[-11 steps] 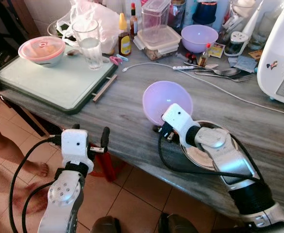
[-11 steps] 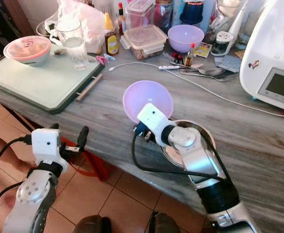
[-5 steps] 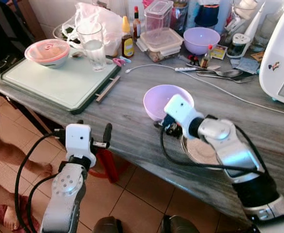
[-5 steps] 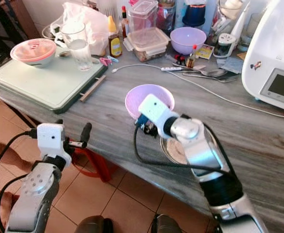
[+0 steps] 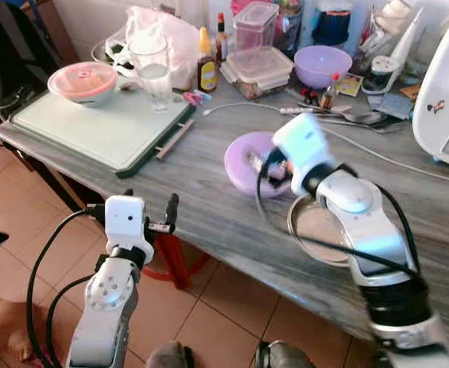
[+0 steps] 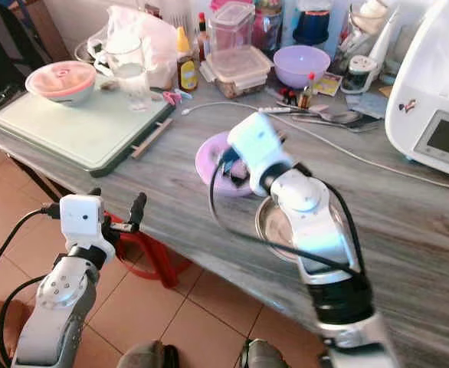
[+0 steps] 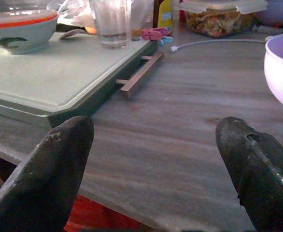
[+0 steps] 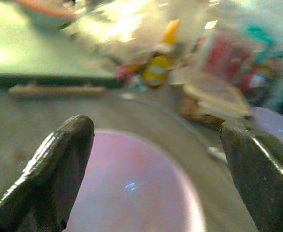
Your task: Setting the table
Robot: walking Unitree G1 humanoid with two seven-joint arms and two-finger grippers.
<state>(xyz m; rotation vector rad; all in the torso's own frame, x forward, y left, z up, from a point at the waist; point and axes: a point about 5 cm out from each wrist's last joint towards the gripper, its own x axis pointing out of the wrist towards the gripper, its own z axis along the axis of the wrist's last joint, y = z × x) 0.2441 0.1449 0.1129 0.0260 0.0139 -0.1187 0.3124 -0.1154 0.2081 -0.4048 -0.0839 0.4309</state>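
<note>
The lilac bowl sits upright on the worktop near its front edge, beside a metal plate. The right tool hangs above it, fingers spread wide, seemingly having just released it; it is now lifting clear. The left tool waits wide at the edge. Motion blur hides the right fingertips.

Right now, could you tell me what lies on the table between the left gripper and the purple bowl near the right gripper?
Only bare grey tabletop, seen in the left wrist view: the open left gripper faces it, with the purple bowl ahead to one side.
</note>
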